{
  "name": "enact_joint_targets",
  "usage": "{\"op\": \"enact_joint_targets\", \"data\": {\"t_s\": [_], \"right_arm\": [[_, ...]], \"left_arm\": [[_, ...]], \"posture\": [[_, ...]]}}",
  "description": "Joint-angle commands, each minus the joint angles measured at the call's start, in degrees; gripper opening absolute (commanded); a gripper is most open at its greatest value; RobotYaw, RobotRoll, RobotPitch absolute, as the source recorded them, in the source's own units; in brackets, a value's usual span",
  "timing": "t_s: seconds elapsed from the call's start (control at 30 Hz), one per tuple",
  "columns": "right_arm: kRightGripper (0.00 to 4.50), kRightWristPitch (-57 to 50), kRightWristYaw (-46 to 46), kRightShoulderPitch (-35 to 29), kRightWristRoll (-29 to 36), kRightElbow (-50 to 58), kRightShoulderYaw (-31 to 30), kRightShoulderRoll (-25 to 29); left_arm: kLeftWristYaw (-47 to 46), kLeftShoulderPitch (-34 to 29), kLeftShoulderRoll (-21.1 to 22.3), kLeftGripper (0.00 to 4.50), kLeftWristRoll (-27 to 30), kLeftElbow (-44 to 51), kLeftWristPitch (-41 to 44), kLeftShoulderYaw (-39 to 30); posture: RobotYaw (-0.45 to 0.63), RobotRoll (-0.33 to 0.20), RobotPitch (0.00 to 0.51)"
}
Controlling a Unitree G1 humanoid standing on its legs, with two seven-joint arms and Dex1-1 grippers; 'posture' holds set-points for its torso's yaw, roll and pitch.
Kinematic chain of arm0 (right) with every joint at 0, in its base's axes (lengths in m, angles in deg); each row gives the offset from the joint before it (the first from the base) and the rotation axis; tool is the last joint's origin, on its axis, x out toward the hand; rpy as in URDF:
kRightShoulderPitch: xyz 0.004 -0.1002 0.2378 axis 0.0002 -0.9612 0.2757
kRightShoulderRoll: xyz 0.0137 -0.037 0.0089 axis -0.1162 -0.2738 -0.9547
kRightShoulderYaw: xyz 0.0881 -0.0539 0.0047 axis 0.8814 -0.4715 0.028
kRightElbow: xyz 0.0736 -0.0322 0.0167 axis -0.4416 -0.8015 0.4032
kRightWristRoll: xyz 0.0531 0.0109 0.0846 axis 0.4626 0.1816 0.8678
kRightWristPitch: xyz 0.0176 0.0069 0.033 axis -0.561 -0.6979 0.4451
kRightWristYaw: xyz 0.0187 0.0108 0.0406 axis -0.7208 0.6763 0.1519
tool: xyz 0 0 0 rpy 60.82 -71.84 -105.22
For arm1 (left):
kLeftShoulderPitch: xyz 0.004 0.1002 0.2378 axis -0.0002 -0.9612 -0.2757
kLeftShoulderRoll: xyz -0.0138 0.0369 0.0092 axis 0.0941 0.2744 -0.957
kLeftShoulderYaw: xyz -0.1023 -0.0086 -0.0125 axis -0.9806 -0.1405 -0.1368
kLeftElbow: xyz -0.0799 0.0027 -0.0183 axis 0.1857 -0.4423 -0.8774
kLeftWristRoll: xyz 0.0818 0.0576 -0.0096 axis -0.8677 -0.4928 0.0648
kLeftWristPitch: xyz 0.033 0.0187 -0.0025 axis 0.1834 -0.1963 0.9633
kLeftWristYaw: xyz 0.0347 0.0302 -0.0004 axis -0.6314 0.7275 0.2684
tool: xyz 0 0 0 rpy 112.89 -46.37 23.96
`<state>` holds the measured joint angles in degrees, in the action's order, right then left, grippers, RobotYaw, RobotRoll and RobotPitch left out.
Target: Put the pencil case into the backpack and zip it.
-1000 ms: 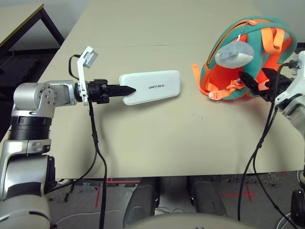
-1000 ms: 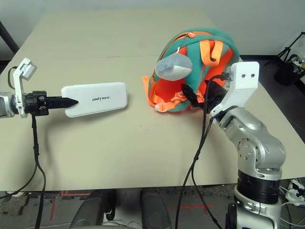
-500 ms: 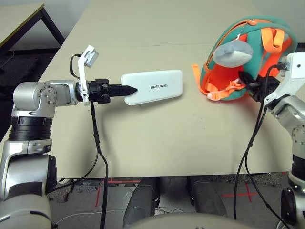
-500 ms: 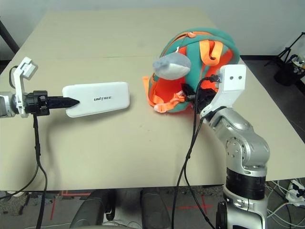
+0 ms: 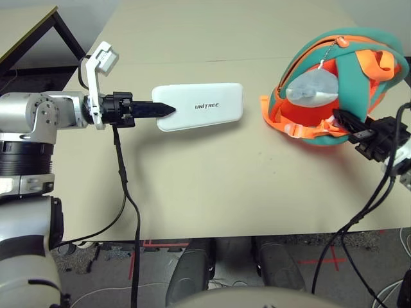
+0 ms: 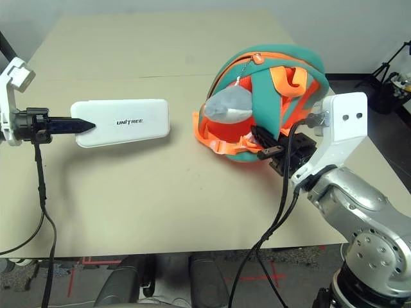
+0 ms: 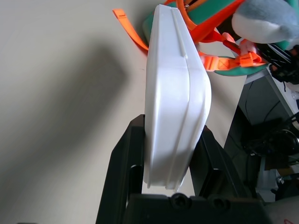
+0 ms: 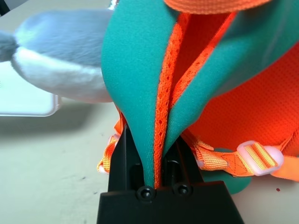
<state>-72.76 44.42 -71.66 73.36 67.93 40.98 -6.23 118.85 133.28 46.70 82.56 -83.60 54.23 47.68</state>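
The only writing anywhere is "UNITREE" in small dark letters on the pencil case [image 5: 199,107], a flat white thing with rounded corners. It's held above the left half of the beige surface [image 5: 212,186], and the left gripper [image 5: 166,110] has its jaws clamped on the case's left end, one black finger on each flat face as the left wrist view shows.

Over on the right is the backpack [image 6: 270,102], teal with an orange back panel, orange straps and zipper trim. Its zipper looks closed, and a grey plush charm [image 6: 226,104] hangs in front of the orange back panel. Can't see anything inside it.

The right gripper [image 6: 262,145] is at the near right side of the bag, jaws pinched shut on a fold of the teal fabric and orange mesh edge of a shoulder strap.
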Motion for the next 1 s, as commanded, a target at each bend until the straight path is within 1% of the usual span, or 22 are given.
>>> {"op": "enact_joint_targets", "data": {"t_s": [0.03, 0.13, 0.2, 0.33, 0.43, 0.53, 0.67, 0.8, 0.9, 1.0], "right_arm": [[0.23, 3.00, -7.14, -3.42, 14.12, 5.36, 2.11, 3.93], [0.23, 9.64, -14.13, -9.81, 26.85, 7.67, 4.18, 10.34], [0.23, 14.38, -17.36, -13.99, 33.21, 8.92, 5.87, 14.41], [0.23, 22.05, -19.80, -21.24, 42.88, 10.44, 11.96, 20.41], [0.23, 24.75, -18.85, -25.92, 47.34, 11.49, 16.29, 22.85], [0.23, 25.18, -15.77, -30.98, 48.99, 11.44, 21.18, 23.85], [0.23, 24.56, -9.37, -40.68, 49.02, 12.24, 29.57, 22.27], [0.23, 23.02, -3.02, -47.40, 49.02, 12.34, 35.11, 20.73], [0.23, 22.79, -1.23, -49.52, 49.02, 12.34, 36.75, 20.12], [0.23, 23.83, -0.63, -48.84, 46.84, 12.34, 34.43, 19.27]], "left_arm": [[1.52, 0.76, -0.63, 1.38, -0.61, -0.12, -1.04, 0.59], [2.09, 1.07, -1.29, 1.38, -1.26, -0.68, -1.41, 1.16], [2.32, 1.40, -1.88, 1.38, -1.73, -1.21, -1.72, 1.41], [2.92, 2.07, -2.90, 1.38, -2.46, -2.24, -2.29, 2.04], [3.43, 2.64, -3.61, 1.38, -3.14, -3.07, -2.75, 2.51], [3.90, 3.09, -4.33, 1.38, -3.87, -3.80, -3.30, 2.92], [4.73, 3.60, -4.62, 1.38, -4.45, -4.51, -3.57, 3.51], [5.45, 3.90, -4.68, 1.38, -5.08, -5.08, -3.70, 4.10], [6.06, 4.48, -4.87, 1.38, -5.87, -5.75, -3.99, 4.43], [6.07, 5.06, -4.98, 1.38, -6.01, -5.68, -4.02, 4.17]], "posture": [[-0.19, 0.000, 0.162], [-0.21, 0.000, 0.166], [-0.22, 0.000, 0.167], [-0.25, 0.000, 0.167], [-0.26, 0.000, 0.167], [-0.27, 0.000, 0.166], [-0.29, 0.000, 0.169], [-0.30, 0.000, 0.171], [-0.30, 0.000, 0.174], [-0.29, 0.000, 0.170]]}}
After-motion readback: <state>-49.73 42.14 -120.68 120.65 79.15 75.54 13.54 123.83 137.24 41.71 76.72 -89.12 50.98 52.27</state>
